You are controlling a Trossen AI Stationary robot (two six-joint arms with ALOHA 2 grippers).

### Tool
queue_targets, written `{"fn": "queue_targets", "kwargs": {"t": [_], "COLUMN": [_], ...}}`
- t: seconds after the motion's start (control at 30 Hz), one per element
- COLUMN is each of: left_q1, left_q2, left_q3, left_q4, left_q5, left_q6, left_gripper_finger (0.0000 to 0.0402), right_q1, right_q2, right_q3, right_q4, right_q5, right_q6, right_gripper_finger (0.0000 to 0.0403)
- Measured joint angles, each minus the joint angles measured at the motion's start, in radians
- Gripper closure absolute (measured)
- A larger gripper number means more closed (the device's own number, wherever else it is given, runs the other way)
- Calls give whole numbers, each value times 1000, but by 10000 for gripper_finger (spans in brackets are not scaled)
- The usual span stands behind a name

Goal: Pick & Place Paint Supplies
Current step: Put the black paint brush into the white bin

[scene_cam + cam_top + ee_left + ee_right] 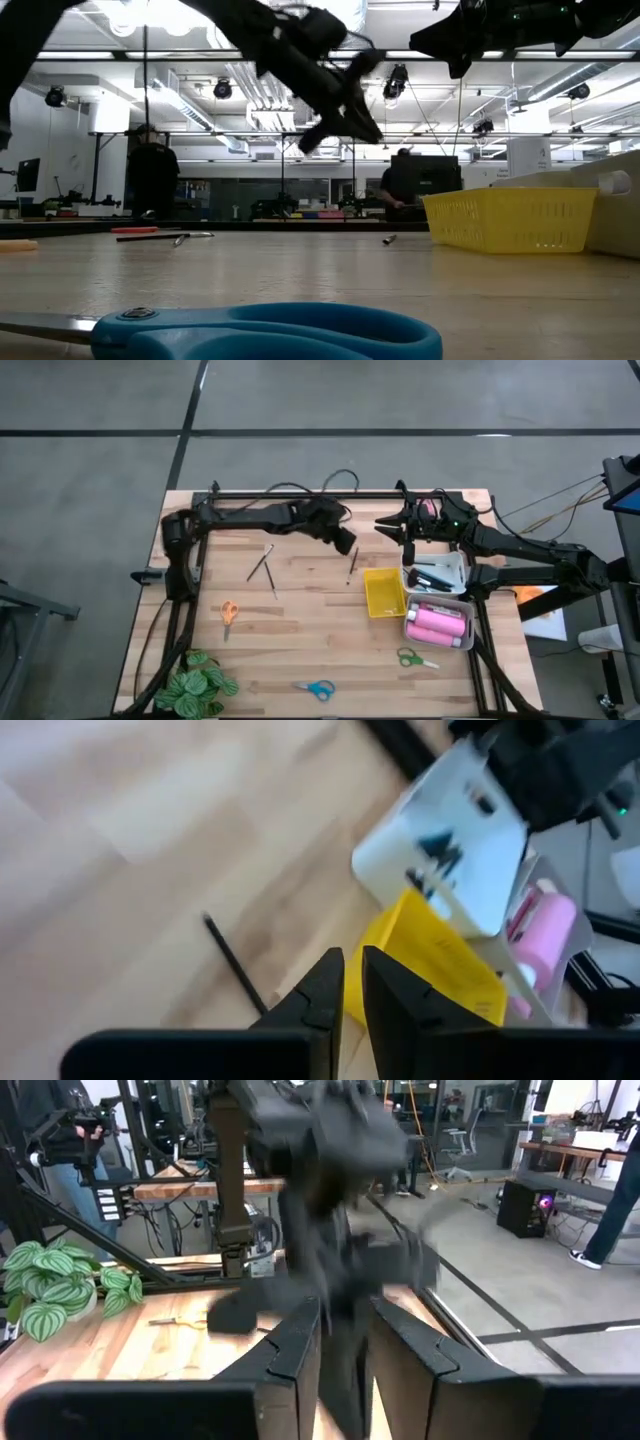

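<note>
Left gripper (345, 543), upper centre of the overhead view, hangs blurred above a thin brush (352, 563), fingers nearly together, grasping nothing. Right gripper (384, 526) (upper right) shows a narrow empty gap. Pink bottles (437, 625) fill the bin below the white tray (462, 606); other brushes in that tray are indistinct.

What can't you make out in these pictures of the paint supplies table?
- White tray contents: too small in the high view, blurred in the left wrist view.
- Blue scissors: cut off by the low view's bottom edge.
- Right gripper: the left arm's blur hides anything between its fingers.
</note>
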Motion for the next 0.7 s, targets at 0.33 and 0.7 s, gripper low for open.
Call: {"fn": "queue_targets", "kwargs": {"t": [0.33,0.7], "left_q1": [1,2], "left_q2": [-420,-987], "left_q3": [-305,-760], "left_q4": [145,345], "left_q5": [-97,-117], "left_q6": [283,510], "left_gripper_finger": [360,360], "right_q1": [1,1], "right_q2": [0,0], "right_q3": [0,0], "right_q4": [-2,-2], "right_q5": [0,0], "right_q6": [0,0], "right_gripper_finger": [320,320]}}
